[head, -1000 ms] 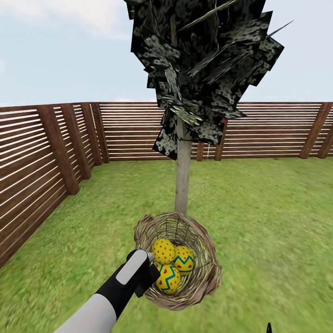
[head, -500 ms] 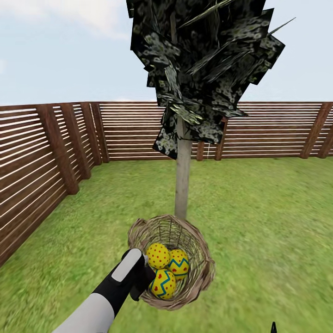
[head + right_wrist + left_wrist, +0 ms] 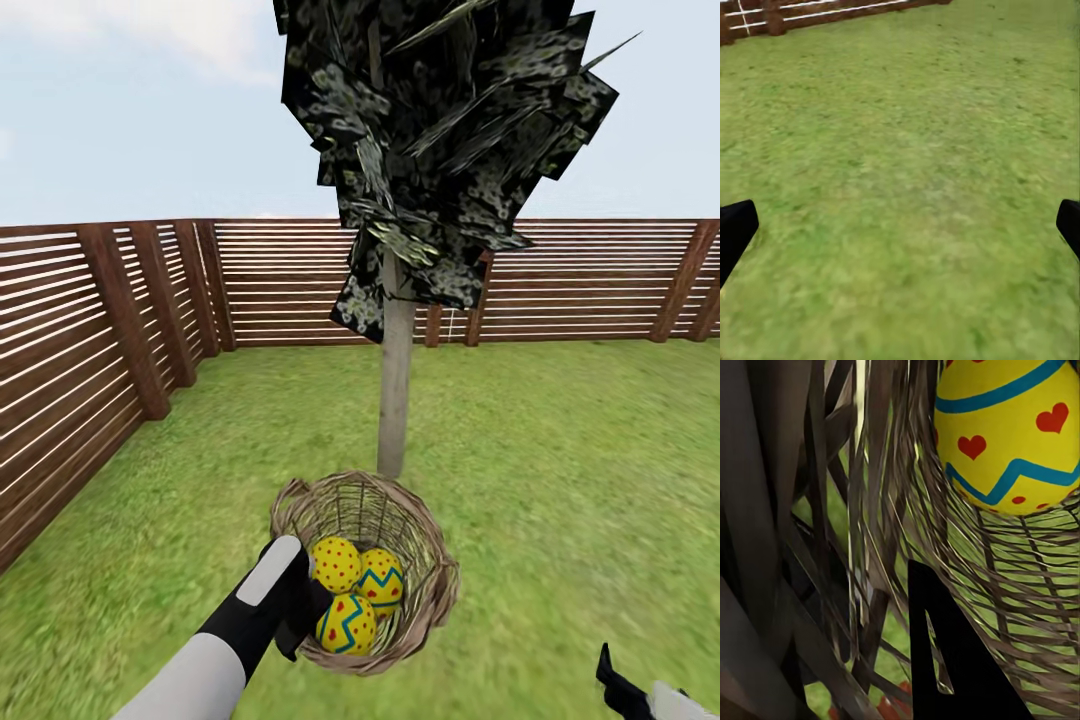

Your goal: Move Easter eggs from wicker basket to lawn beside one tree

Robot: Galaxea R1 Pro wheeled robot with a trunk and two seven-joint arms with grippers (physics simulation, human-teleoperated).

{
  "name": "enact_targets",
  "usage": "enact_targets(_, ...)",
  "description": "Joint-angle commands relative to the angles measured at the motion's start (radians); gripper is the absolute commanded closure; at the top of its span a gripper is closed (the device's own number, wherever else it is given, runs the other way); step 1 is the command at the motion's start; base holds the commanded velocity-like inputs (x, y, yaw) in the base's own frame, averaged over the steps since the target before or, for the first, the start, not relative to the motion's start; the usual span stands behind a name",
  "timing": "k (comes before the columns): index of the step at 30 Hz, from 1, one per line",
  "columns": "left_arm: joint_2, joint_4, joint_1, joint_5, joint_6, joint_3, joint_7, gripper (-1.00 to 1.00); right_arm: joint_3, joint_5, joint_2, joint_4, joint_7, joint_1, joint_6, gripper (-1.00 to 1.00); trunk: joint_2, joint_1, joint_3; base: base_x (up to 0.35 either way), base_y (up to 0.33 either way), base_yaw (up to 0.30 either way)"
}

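the left gripper point(image 3: 300, 612) clamps the near-left rim of the wicker basket point(image 3: 425, 600), held near the tree point(image 3: 394, 400) over the lawn point(image 3: 560, 470). all three easter eggs point(image 3: 357, 592) sit inside. at near right, the right gripper point(image 3: 900, 225) is spread wide over grass.

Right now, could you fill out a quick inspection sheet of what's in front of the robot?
Surface: lawn, green and patchy.
Job's things: three Easter eggs all inside the wicker basket; the basket is in front of the tree.
Clutter: nothing seen.
Grippers: left gripper at the basket's near rim, shut on its wicker wall; right gripper open above bare grass.
Cables: nothing seen.
Surroundings: wooden fence, sky.
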Motion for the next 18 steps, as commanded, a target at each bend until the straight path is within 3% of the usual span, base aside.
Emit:
enact_targets(1,0.000,-0.002,-0.001,0.001,0.008,-0.001,0.005,1.00,0.001,-0.007,0.001,-0.031,-0.001,-0.001,-0.004,-1.00,-0.009,0.004,-0.005,0.000,0.000,0.000)
enact_targets(4,0.000,-0.005,-0.001,0.001,0.008,-0.001,0.005,1.00,0.003,-0.005,0.012,-0.180,-0.021,-0.001,-0.005,-1.00,-0.030,0.016,-0.015,0.000,0.000,0.000)
enact_targets(6,0.000,-0.007,-0.001,0.000,0.006,-0.006,0.005,1.00,0.007,-0.002,0.002,-0.245,-0.073,-0.002,-0.004,-1.00,-0.044,0.023,-0.024,0.000,0.000,0.000)
enact_targets(8,0.000,-0.008,-0.001,-0.001,0.002,-0.010,0.005,1.00,0.012,0.001,0.008,-0.297,-0.080,-0.002,-0.004,-1.00,-0.058,0.031,-0.033,0.000,0.000,0.000)
enact_targets(13,0.000,-0.009,-0.001,-0.001,0.007,-0.013,-0.008,1.00,0.023,0.003,0.012,-0.285,-0.072,-0.002,0.001,-1.00,-0.093,0.050,-0.057,0.000,0.000,0.000)
enact_targets(15,0.000,-0.008,-0.001,-0.001,0.008,-0.013,-0.009,1.00,0.091,0.064,0.025,-0.255,-0.013,-0.001,0.013,-1.00,-0.107,0.058,-0.066,0.000,0.000,0.000)
enact_targets(18,0.000,-0.008,-0.001,-0.001,0.004,-0.021,-0.009,1.00,0.110,0.076,0.027,-0.254,0.017,-0.002,0.082,-1.00,-0.128,0.069,-0.081,0.000,0.000,0.000)
